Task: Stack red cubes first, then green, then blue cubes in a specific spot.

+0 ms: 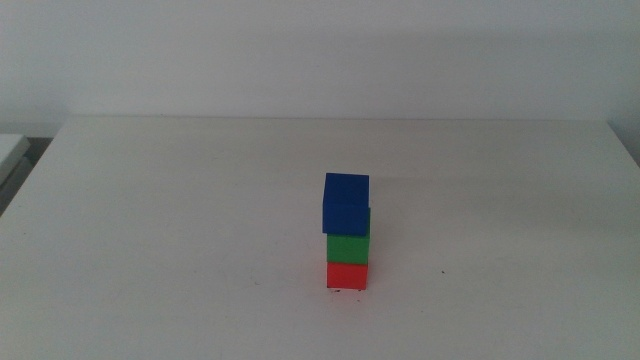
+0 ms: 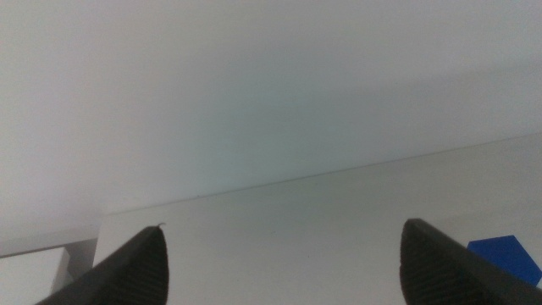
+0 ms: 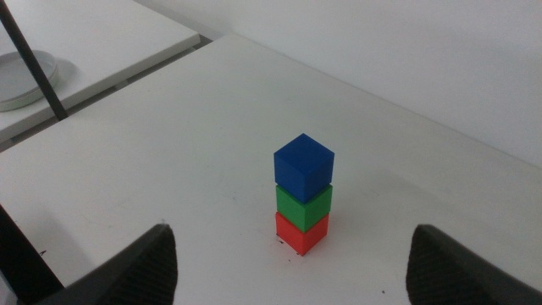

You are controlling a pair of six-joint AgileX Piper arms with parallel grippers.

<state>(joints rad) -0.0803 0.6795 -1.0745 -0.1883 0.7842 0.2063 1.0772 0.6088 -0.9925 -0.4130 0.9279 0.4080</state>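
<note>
A three-cube tower stands upright near the middle of the white table: the red cube [image 1: 347,274] at the bottom, the green cube [image 1: 347,247] on it, the blue cube [image 1: 346,203] on top, turned slightly. A few faint dark marks of the specific spot [image 1: 340,291] show at the red cube's base. The right wrist view shows the same stack, red cube [image 3: 301,232], green cube [image 3: 303,206], blue cube [image 3: 303,165], well clear of my open right gripper [image 3: 292,258]. My left gripper [image 2: 284,258] is open and empty, with a corner of the blue cube [image 2: 504,256] beside one jaw. Neither arm appears in the middle view.
A second white table with a grey round dish [image 3: 25,78] and a thin dark pole [image 3: 34,63] lies beyond the table's edge in the right wrist view. A plain wall backs the table.
</note>
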